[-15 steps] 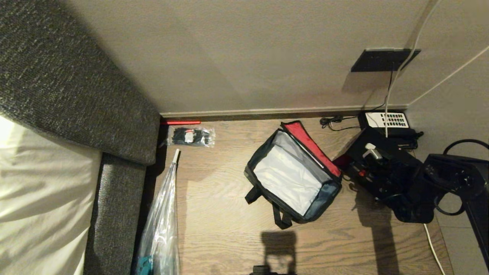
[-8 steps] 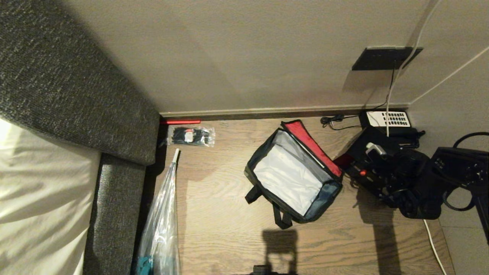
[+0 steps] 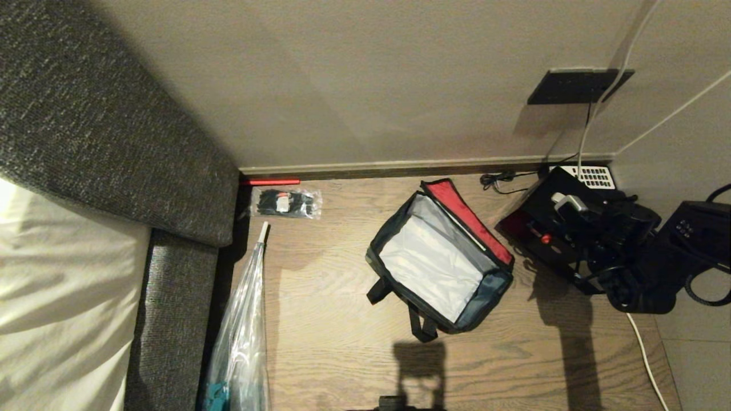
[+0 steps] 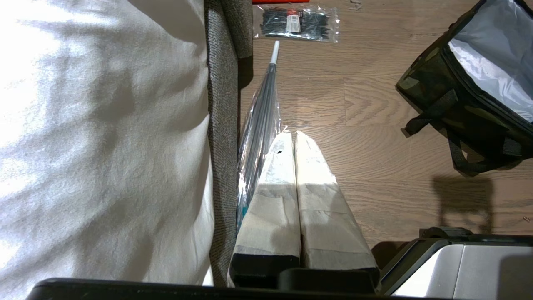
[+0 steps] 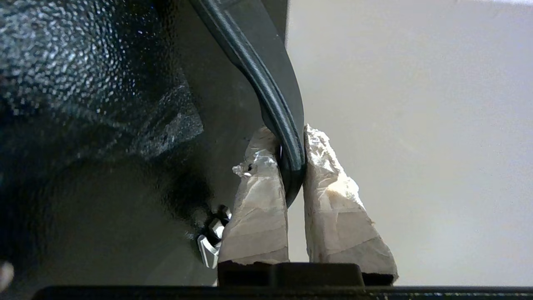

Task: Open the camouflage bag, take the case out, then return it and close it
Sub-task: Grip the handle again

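Fingers (image 5: 258,196) of the right gripper (image 5: 291,146) pinch the case (image 3: 542,228) at right of the frame. Left gripper (image 4: 293,137) hangs pressed together, and the camouflage bag (image 3: 440,257) gapes at centre.

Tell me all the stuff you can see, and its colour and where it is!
camouflage bag: one, green-black camouflage, red lid lining, silvery inside, open and empty on the wooden floor.
case: one, black, red spot, held tilted right of the bag.
telephone: one, black with white keypad, by the wall behind the case.
packet of cable ties: one, clear with black ties, near the skirting.
clear folded umbrella: one, beside the bed.
bed: one, grey frame, white sheet, far left.
wall plate: one, black, cable plugged in.
left tool: shut, parked above the floor.
right tool: shut on the case's edge.
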### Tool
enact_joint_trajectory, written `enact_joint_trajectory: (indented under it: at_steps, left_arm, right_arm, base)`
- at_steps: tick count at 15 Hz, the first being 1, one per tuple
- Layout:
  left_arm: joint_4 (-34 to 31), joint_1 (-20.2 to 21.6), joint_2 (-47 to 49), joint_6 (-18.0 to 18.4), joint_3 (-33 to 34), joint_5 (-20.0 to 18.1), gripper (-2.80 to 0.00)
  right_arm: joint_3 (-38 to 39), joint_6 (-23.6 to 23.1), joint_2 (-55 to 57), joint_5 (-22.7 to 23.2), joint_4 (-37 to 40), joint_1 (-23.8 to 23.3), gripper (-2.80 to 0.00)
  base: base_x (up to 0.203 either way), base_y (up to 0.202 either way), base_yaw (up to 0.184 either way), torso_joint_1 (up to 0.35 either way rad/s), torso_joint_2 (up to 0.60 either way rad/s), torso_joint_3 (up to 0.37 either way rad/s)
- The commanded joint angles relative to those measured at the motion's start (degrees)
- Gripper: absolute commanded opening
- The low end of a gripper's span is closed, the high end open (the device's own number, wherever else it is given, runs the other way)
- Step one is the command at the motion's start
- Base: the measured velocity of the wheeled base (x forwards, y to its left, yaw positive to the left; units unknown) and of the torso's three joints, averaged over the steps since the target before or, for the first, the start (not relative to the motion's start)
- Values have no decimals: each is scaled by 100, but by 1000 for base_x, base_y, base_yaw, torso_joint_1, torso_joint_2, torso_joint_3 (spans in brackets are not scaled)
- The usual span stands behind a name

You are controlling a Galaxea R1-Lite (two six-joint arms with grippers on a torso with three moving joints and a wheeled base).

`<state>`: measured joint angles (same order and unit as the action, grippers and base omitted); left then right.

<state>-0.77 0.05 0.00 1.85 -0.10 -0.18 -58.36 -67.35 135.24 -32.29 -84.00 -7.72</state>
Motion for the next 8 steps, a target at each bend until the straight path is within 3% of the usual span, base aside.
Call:
enact_joint_trajectory:
  at_steps: [1, 8]
  left_arm:
    - [-2, -5, 0, 0, 1, 0, -280]
    - [-2, -5, 0, 0, 1, 0, -280]
  right_arm:
    - [101, -54, -359, -31, -13, 2, -280]
    - [584, 85, -1160, -54, 381, 107, -280]
  base:
    - [0, 0, 0, 0, 0, 0]
    - [0, 0, 0, 0, 0, 0]
